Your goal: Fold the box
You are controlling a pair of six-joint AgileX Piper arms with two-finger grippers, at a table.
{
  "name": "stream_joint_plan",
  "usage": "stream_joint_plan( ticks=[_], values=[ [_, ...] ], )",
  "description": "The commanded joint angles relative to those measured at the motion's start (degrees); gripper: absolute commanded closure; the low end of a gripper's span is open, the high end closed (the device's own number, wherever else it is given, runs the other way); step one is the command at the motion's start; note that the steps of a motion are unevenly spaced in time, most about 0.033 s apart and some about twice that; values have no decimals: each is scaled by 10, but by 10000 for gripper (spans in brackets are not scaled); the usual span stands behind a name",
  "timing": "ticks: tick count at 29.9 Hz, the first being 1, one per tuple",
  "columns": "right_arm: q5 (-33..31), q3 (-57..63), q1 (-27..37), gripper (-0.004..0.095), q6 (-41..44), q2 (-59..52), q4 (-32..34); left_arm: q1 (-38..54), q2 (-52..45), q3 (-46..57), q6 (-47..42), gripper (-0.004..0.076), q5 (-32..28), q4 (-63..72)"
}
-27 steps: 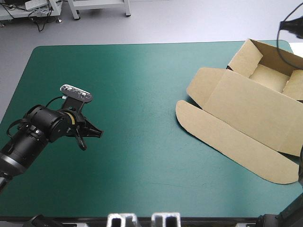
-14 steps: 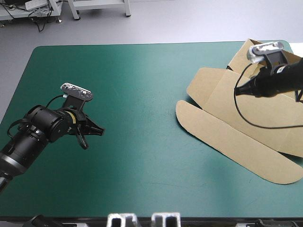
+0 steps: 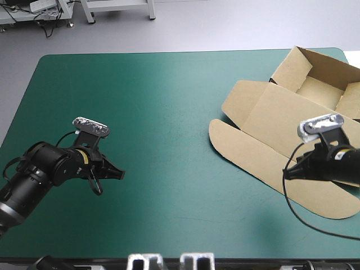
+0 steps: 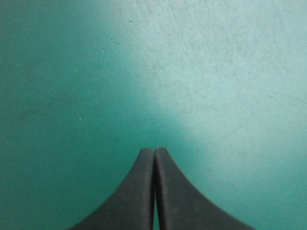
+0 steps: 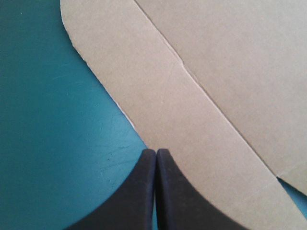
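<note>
**Item 1: box** point(image 3: 292, 126). We record one sheet of brown board on the right side of the worktop point(image 3: 169, 101), partly formed. Its tray point(image 3: 318, 90) stands near the far right corner with walls raised and the inside open. The lid lies flat on the teal-green cover, spreading from the tray toward the near edge. It ends in a long rounded flap point(image 3: 253, 154) that faces the middle of the worktop.

**Item 2: right gripper** point(image 3: 288, 174). We find it over the near part of the rounded flap point(image 5: 158, 96). Its black jaws are pressed together into one point and pinch nothing. The tip point(image 5: 156, 152) hovers well above the flap's curved edge, where board meets cover. It does not touch the board.

**Item 3: left gripper** point(image 3: 112, 175). We place it over bare cover on the near left of the worktop, well apart from the box. Its jaws point(image 4: 154, 153) are pressed together and empty, with only teal-green cover ahead of them.
</note>
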State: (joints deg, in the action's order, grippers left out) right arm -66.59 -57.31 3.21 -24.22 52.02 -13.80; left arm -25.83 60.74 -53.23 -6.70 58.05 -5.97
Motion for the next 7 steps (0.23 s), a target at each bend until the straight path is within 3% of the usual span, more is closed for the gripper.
stream_joint_plan(
  ticks=[1,7],
  values=[
    [34,36,0,927,-1,-52,-5,0,-33,-3,-1,734,2,17],
    [33,95,0,927,3,-108,6,0,-69,25,-1,734,28,29]
  ],
)
